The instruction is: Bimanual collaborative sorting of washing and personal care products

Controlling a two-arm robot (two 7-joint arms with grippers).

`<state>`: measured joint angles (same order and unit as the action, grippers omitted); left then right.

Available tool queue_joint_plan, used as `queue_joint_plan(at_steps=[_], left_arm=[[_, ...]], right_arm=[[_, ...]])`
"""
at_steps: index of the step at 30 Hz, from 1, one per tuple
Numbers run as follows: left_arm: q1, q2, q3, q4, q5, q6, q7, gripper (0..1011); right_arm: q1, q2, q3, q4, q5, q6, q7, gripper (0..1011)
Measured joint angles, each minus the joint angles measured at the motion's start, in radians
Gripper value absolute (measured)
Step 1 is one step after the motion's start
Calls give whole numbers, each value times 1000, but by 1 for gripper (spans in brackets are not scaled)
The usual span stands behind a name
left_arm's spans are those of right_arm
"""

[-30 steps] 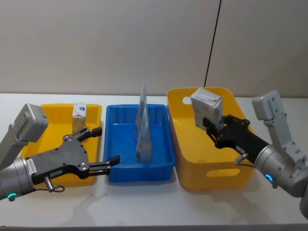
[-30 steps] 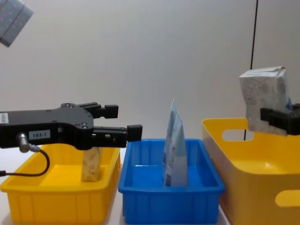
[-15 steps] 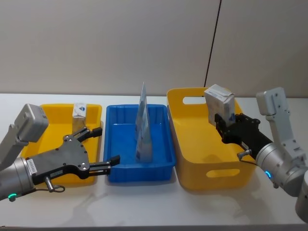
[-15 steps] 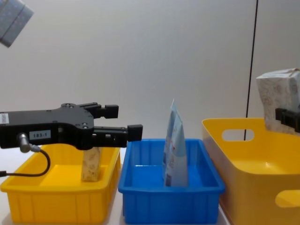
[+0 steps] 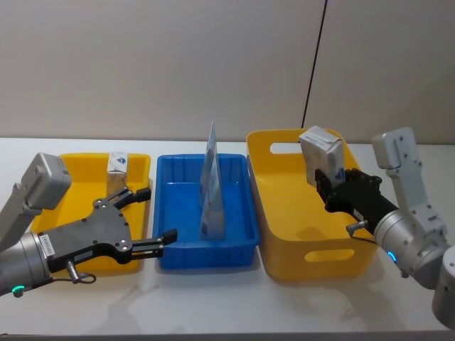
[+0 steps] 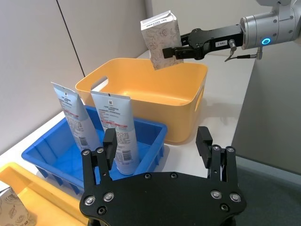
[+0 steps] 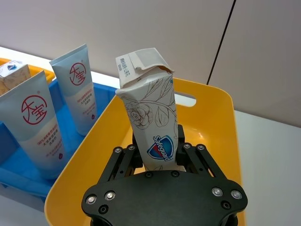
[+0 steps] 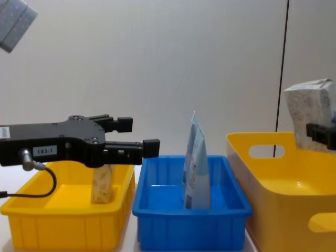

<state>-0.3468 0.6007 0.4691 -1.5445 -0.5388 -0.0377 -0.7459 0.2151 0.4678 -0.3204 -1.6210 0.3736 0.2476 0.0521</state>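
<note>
Left gripper (image 5: 158, 213) hovers with fingers spread at the front of the shallow yellow tray (image 5: 75, 167) (idle, I'd guess). Facial cleanser tubes (image 5: 212, 192) stand sorted in the blue bin (image 5: 206, 257). Right gripper (image 5: 325, 186) has its fingers clamped on a Safeguard soap carton (image 5: 321, 150), held upright above the deep yellow tub (image 5: 298, 256), probably for a drop.

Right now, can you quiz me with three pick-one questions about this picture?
1. How many light-blue tubes stand in the blue bin? A one, B two, C four.
2. Where is the pack in the right hand? A over the big yellow bin, B inside the blue bin, C touching the tubes.
3. The left hand is: A open and empty, B shut on a tube, C shut on the pack.
Answers: B, two stand side by side; A, it hangs above that bin; A, it is spread wide, nothing in it.
</note>
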Motion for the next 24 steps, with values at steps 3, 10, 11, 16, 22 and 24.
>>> queue_joint_plan(at_steps=[3,10,11,16,22,24], left_arm=[[0,0,0,0,0,0,0,1001],[0,0,0,0,0,0,0,1001],[0,0,0,0,0,0,0,1001],[0,0,0,0,0,0,0,1001],[0,0,0,0,0,0,0,1001],[0,0,0,0,0,0,0,1001]], right_arm=[[1,-2,-1,-1,-3,5,-1,341],[3,-5,-2,-2,-8,13,-3,341],[3,-6,-2,-2,-9,13,-4,344],[4,-7,-2,-3,-11,15,-4,528],[5,-8,-2,-3,-12,18,-5,692],[5,-8,-2,-3,-12,18,-5,775]])
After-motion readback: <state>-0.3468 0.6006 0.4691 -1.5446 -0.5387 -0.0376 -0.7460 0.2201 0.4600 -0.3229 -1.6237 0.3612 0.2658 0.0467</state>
